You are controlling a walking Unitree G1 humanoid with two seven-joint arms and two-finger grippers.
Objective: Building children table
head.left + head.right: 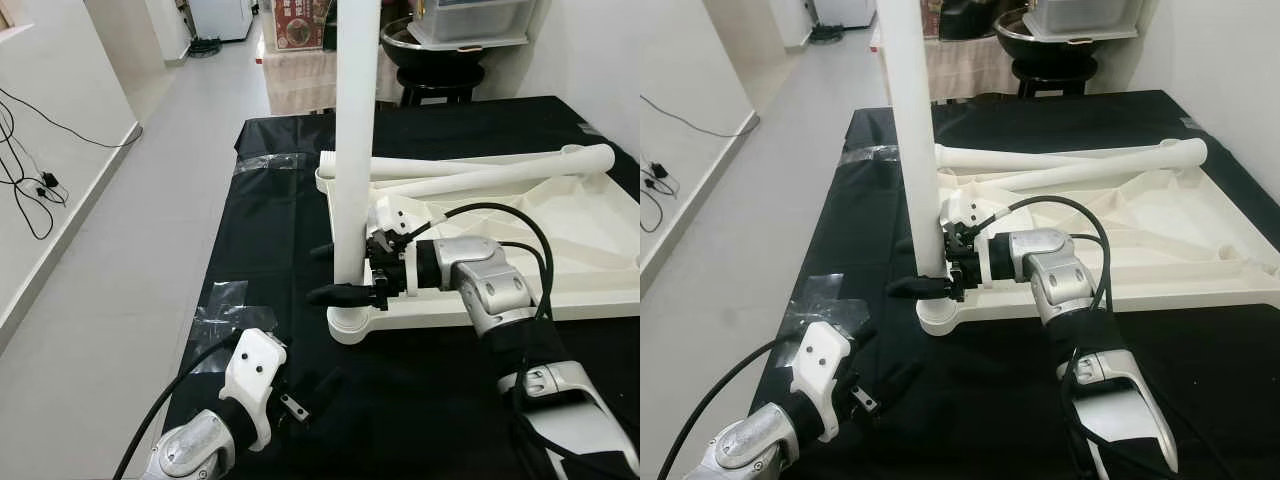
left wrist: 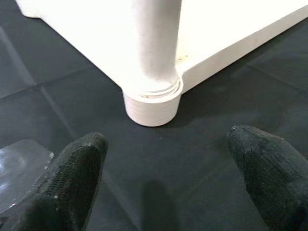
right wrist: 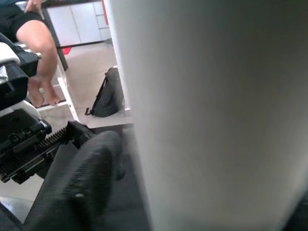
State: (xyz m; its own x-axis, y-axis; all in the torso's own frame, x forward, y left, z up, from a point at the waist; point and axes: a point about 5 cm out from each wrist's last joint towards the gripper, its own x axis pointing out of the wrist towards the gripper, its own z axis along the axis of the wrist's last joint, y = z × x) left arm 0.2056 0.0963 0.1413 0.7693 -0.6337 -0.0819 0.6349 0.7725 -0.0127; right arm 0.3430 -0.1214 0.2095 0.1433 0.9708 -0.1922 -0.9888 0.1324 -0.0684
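A white child's tabletop (image 1: 480,305) lies upside down on a black-covered surface. One white table leg (image 1: 357,130) stands upright in its near left corner socket (image 2: 151,103). My right gripper (image 1: 320,273) is open around this leg just above the socket, one black finger on each side. Close up, the leg (image 3: 207,110) stands beside one of the fingers (image 3: 82,183). Two more white legs (image 1: 480,165) lie across the tabletop's far side. My left gripper (image 1: 310,395) hovers low over the cloth near the front edge, open and pointing at the socket.
Grey floor runs along the left of the black cloth (image 1: 270,220). Clear tape patches (image 1: 225,310) stick to the cloth. Behind stand a black stool with a bowl (image 1: 440,75) and a plastic box (image 1: 470,20). Cables (image 1: 30,190) hang at the left wall. A person's leg (image 3: 41,53) stands nearby.
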